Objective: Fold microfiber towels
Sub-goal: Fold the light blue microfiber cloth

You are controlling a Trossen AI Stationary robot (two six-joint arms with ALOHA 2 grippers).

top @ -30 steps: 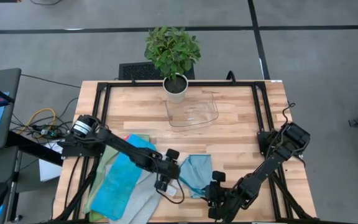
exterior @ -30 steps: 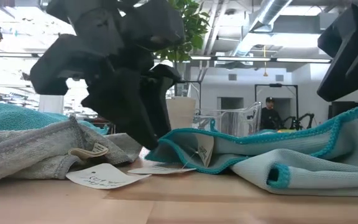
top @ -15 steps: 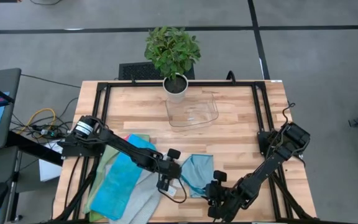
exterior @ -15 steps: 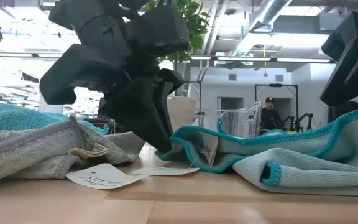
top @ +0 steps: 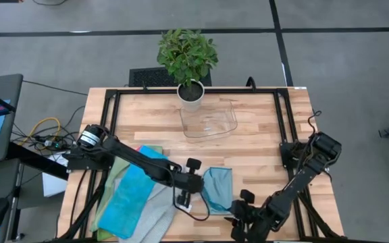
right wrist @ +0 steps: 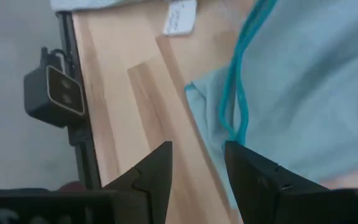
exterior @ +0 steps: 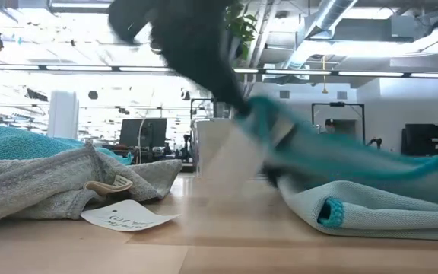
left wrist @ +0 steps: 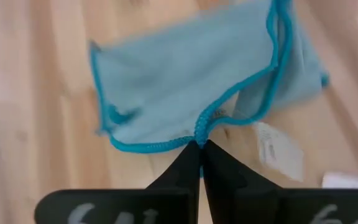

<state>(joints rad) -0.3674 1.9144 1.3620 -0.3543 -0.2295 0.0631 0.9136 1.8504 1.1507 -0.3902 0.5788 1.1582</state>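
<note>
A light blue towel with teal edging point(top: 217, 189) lies near the table's front middle; it also shows in the low view point(exterior: 371, 198) and the right wrist view point(right wrist: 309, 87). My left gripper point(top: 201, 183) is shut on its left edge, as the left wrist view point(left wrist: 199, 144) shows. My right gripper point(right wrist: 197, 165) is open and empty over bare wood by the towel's near right corner, close to the front edge point(top: 245, 210). A bright blue towel point(top: 130, 196) and a grey towel point(top: 155, 217) lie in a pile at the front left. My left gripper pinches the towel's teal hem point(left wrist: 202, 127) between its two shut fingers, slanting down from the table's left. The hem bunches at the pinch; one layer or several, I cannot tell. The held edge is raised point(exterior: 253, 114), and the rest of the towel lies on the table.
A clear plastic tray point(top: 211, 125) and a potted plant point(top: 189, 57) stand at the far middle. A white tag point(exterior: 128, 217) lies on the wood beside the grey towel. A black frame point(top: 110, 101) runs around the table top. A person stands far off in the room point(exterior: 328, 141).
My left gripper has gone toward the table's right edge and up, shut on the teal-edged towel's left edge. That edge has lifted off the table and moved over the towel; the right part has stayed down. My right gripper has drawn back toward the near right.
</note>
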